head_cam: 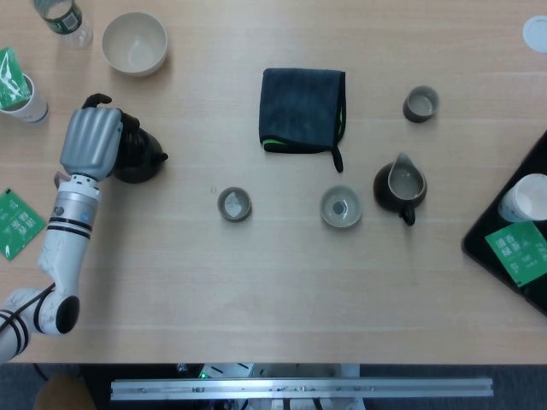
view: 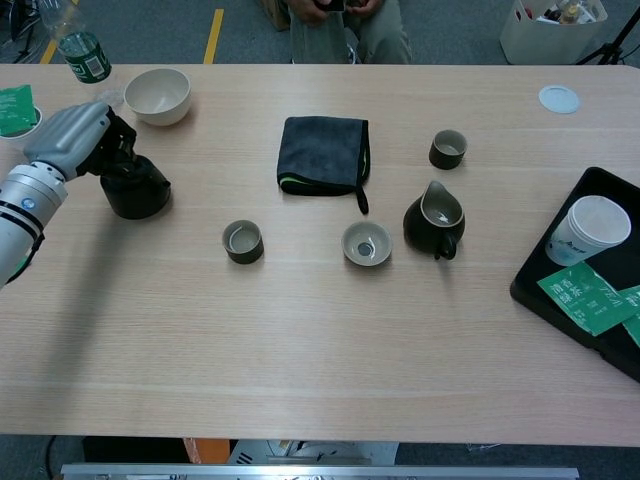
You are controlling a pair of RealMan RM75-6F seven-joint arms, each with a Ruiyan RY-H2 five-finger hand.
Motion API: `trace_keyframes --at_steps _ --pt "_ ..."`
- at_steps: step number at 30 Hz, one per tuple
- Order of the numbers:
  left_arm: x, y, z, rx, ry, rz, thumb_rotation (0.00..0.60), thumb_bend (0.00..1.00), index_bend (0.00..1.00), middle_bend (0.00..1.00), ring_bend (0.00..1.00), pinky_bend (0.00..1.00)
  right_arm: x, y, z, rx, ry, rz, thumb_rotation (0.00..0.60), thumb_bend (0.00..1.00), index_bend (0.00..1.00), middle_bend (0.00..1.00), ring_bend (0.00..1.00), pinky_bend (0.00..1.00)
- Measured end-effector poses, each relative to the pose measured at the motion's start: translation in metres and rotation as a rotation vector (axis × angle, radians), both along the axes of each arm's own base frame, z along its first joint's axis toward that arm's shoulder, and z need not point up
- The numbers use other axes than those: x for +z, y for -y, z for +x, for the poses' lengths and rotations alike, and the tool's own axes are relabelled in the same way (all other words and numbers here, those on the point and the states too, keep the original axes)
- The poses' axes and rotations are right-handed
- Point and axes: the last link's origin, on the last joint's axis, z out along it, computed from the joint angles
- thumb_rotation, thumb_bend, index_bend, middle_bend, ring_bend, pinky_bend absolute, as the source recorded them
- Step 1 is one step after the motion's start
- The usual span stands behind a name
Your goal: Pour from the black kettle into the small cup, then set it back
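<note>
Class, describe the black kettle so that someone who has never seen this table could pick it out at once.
Start at the dark folded cloth mid-table and look far left, below the cream bowl. The black kettle stands there, gripped by the left hand. Unlike the dark pitcher on the right, it is solid black.

1. From my seat, the kettle (head_cam: 139,157) sits on the table (head_cam: 256,290) at the far left, with my left hand (head_cam: 91,142) wrapped on its left side.
2. Bowl (head_cam: 134,43) lies farther back, bottle (head_cam: 61,19) left of that.
3. Small cup (head_cam: 234,204) sits right of the kettle, nearer me.
4. Another cup (head_cam: 341,207) and the pitcher (head_cam: 400,186) carry on rightward.
5. Folded cloth (head_cam: 303,109) lies behind those two cups.
6. Tray (head_cam: 513,248) hangs off the right edge.
</note>
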Motion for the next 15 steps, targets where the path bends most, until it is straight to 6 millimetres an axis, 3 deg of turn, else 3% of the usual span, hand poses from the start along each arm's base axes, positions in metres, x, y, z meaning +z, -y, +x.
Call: trace_keyframes --at_steps 9,15 --pt "-0.007 0.004 -0.012 0.034 0.000 -0.013 0.600 0.25 0.83 0.94 0.73 0.24 0.002 0.000 -0.001 -0.003 -0.005 -0.004 0.600 0.00 0.36 0.39 0.23 0.23" --pt "-0.008 0.006 -0.014 0.046 -0.001 -0.027 0.600 0.25 0.76 0.87 0.67 0.24 0.002 0.000 -0.001 -0.004 -0.005 -0.006 0.600 0.00 0.36 0.39 0.23 0.23"
